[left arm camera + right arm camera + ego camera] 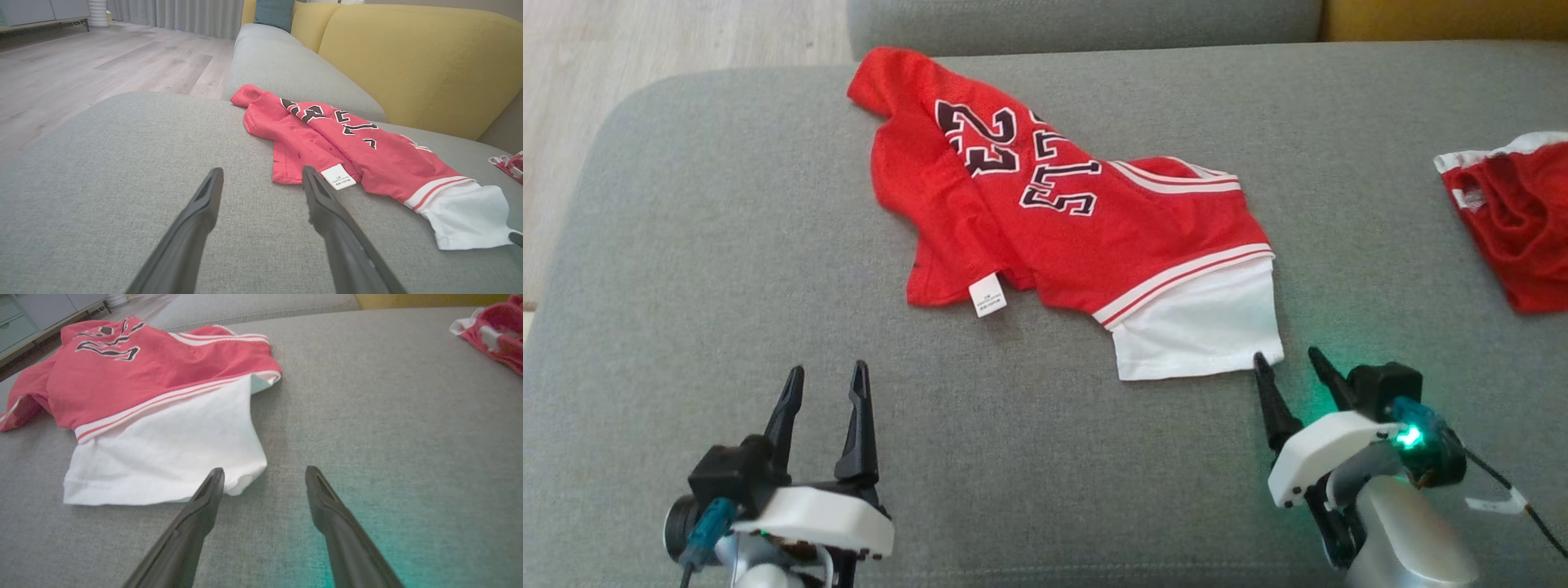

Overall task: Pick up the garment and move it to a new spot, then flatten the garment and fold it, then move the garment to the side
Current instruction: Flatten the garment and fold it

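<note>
Right hand [1286, 354], jaws apart, just beside the garment's [1078, 237] white sleeve.

The garment [1094, 237], a red jersey printed with a black, white-edged "23" and lettering, lies rumpled and seemingly doubled over itself on the grey sofa cushion [727, 327], print upward. Its white sleeve [1196, 327], below red-and-white striped trim, spreads flat at the near right. A white label [987, 295] shows at the near edge.
</note>
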Controlling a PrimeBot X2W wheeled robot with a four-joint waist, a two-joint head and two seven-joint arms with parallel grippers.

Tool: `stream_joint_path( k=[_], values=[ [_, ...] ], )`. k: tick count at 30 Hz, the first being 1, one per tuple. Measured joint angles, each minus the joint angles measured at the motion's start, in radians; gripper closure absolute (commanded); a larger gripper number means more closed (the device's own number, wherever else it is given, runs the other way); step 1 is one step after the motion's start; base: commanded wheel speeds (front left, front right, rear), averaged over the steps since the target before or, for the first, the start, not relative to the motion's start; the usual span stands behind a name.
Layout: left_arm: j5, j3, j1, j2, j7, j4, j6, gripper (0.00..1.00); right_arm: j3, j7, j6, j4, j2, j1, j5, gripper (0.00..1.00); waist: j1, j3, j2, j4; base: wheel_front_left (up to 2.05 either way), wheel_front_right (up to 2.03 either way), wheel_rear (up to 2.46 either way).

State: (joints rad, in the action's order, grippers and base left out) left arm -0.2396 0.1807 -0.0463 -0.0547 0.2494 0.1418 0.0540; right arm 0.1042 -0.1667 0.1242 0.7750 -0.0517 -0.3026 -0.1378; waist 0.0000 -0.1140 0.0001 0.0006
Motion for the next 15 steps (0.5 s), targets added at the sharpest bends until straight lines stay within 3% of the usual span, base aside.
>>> stream_joint_path(
  k=[6,8,9,13,15],
  values=[
    [-0.002,0.001,0.014,0.000,0.000,0.001,0.007,0.00,0.011,-0.008,0.000,0.074,0.000,-0.054,-0.009,0.00,0.0000,-0.015,0.0000,0.008,0.00,0.00,0.00],
    [-0.002,0.002,0.015,0.001,0.000,0.001,0.008,0.00,0.021,-0.009,0.000,0.089,0.000,-0.068,-0.012,0.31,0.0000,-0.017,0.0000,0.006,0.00,0.00,0.00],
    [-0.002,0.002,0.016,0.001,0.000,0.001,0.008,0.00,0.028,-0.010,0.000,0.099,0.000,-0.073,-0.013,0.56,0.0000,-0.018,0.0000,0.005,0.00,0.00,0.00],
    [-0.002,0.002,0.018,0.001,0.000,0.004,0.008,0.00,0.063,-0.008,0.000,0.125,0.000,-0.078,-0.034,0.96,0.0000,-0.021,0.0000,0.000,0.00,0.00,0.00],
    [-0.002,0.001,0.022,0.001,0.000,0.007,0.008,0.00,0.081,-0.008,0.000,0.131,0.000,-0.083,-0.045,1.00,0.0000,-0.022,0.0000,-0.003,0.00,0.00,0.00]
  ],
)
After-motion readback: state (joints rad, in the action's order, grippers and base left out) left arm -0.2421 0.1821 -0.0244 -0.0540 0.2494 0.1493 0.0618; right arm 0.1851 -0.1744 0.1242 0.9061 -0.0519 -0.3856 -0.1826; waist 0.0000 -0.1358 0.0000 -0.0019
